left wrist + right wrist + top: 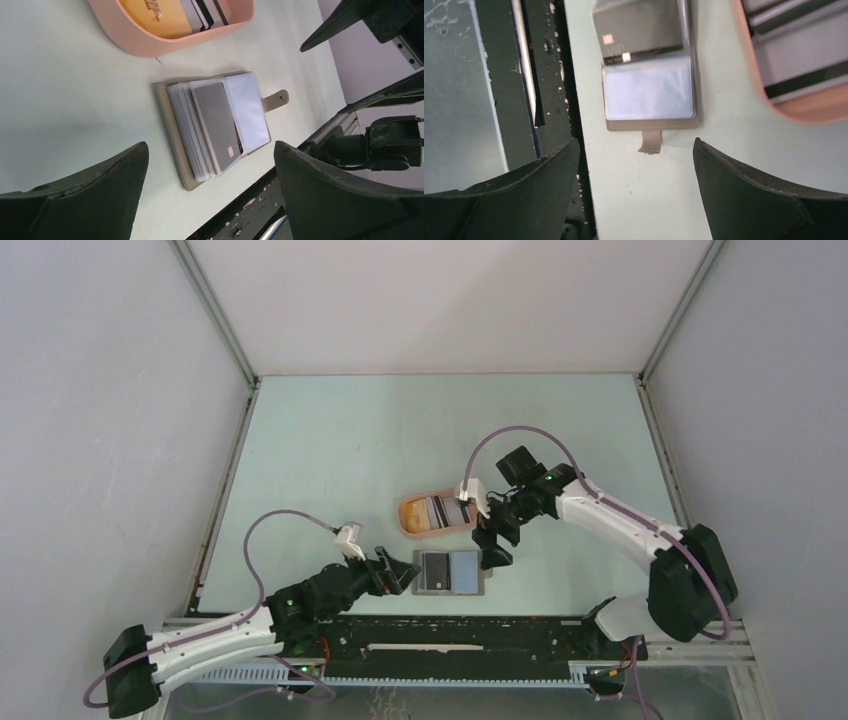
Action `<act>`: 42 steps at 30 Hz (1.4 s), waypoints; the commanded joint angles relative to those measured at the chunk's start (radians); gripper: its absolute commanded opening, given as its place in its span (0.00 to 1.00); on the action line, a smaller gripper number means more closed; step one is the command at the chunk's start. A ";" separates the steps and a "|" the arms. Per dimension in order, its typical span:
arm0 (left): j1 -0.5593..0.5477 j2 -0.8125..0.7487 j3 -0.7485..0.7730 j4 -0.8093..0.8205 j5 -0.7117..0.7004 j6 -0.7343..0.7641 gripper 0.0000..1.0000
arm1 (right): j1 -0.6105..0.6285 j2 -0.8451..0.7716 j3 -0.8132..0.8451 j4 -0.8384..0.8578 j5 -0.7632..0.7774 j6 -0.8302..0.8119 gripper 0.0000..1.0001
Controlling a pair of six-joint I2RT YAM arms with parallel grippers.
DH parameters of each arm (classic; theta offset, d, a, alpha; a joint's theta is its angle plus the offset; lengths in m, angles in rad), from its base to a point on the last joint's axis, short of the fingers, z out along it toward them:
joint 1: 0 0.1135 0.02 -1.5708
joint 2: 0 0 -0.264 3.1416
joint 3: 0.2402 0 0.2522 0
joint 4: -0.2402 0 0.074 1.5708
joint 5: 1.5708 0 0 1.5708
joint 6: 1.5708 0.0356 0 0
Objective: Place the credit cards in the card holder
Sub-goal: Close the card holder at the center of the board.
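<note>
- Two arms, left arm (200, 635) and right arm (620, 520), bolted to a black rail (450, 635) along the near edge of a pale green table (330, 430).
- Nearest, at left: left gripper (403, 575), low over the table, fingers (90, 195) spread wide with nothing between them and nothing held; just beside the left edge of the card holder, apart from it.
- Just to its right: card holder (452, 573), lying open and flat near the rail, clear sleeves fanned out. One dark grey card (217, 125) with a small chip tucked into the top sleeve of the left half. Right half showing blue-grey. Small tab (276, 100) sticking out from the right edge.
- A little farther, off the holder's right far corner: right gripper (490, 548), fingers (754, 195) likewise wide apart, gripping nothing; poised between holder and tray, contact with either impossible to tell.
- Behind the holder, near but not touching: peach-orange oval tray (404, 518) with several credit cards (445, 510) lying overlapped inside, one yellow-orange card (150, 12) at the left, the rest silvery-white with dark stripes.
- Farthest back: pale grey walls (100, 390) closing in the table on three sides.
</note>
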 commanded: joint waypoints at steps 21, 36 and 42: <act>0.010 0.223 -0.014 0.183 0.028 -0.062 0.95 | 0.049 0.303 0.033 -0.008 0.332 0.343 0.37; 0.011 0.350 -0.014 0.336 0.081 -0.048 0.96 | -0.066 0.139 0.041 0.006 0.380 0.280 0.00; 0.011 0.444 0.012 0.389 0.088 -0.042 0.86 | -0.082 0.060 0.076 -0.043 0.201 0.247 0.00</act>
